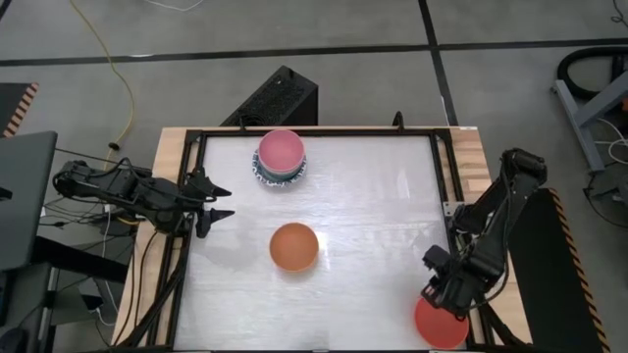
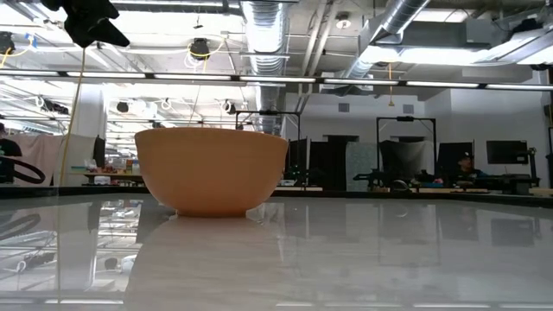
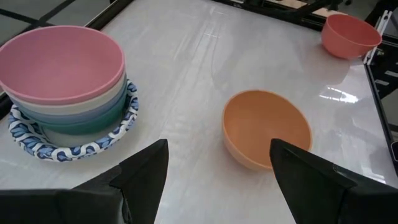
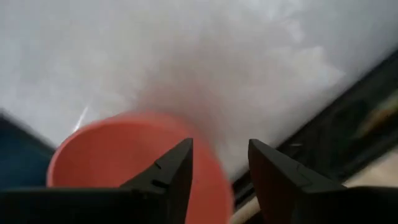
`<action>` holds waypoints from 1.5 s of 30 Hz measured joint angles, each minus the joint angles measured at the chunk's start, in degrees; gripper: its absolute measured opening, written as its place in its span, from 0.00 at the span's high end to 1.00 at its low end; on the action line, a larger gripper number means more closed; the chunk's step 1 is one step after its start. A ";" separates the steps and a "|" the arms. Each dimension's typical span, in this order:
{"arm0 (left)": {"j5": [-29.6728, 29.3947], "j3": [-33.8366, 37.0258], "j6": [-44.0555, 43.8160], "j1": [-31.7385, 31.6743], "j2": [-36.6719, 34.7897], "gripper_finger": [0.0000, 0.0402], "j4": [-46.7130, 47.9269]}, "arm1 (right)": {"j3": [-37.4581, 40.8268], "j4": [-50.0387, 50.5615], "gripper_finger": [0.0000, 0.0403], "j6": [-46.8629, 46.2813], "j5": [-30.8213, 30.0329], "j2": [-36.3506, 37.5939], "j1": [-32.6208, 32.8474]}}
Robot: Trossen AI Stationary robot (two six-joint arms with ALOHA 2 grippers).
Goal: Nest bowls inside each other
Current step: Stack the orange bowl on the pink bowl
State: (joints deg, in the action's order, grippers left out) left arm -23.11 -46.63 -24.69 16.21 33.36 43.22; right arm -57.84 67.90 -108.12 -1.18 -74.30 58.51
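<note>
While the right tool [image 1: 444, 291] was poised open-fingered over the red bowl [image 1: 441, 322], apparently for a pickup, the left tool [image 1: 218, 201] was held open beside the stack [image 1: 282, 157].

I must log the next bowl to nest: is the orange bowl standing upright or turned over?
Upright. The orange bowl shows its open, empty inside in the left wrist view, and in the low view it rests on its narrow base with the rim upward.

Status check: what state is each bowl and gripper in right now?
Stack of bowls: nested, pink on top, at the table's far edge.
Orange bowl: upright, alone, mid-table.
Red bowl: upright, near right corner.
Left gripper: open, empty.
Right gripper: open, over the red bowl's rim.
</note>
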 joint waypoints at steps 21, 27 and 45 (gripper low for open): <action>0.00 0.02 0.02 0.00 0.02 0.33 0.00 | 1.38 -5.51 0.52 7.67 0.93 -6.03 4.80; 0.00 0.02 0.00 0.00 0.00 0.33 0.00 | 1.38 -6.24 0.51 9.98 1.08 -9.03 4.78; -0.01 0.02 0.02 0.00 0.01 0.33 0.00 | 1.19 -8.18 0.81 12.69 2.79 -16.83 1.08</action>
State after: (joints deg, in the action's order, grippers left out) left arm -23.12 -46.61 -24.67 16.21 33.38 43.22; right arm -56.66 59.72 -95.42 1.61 -91.13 59.60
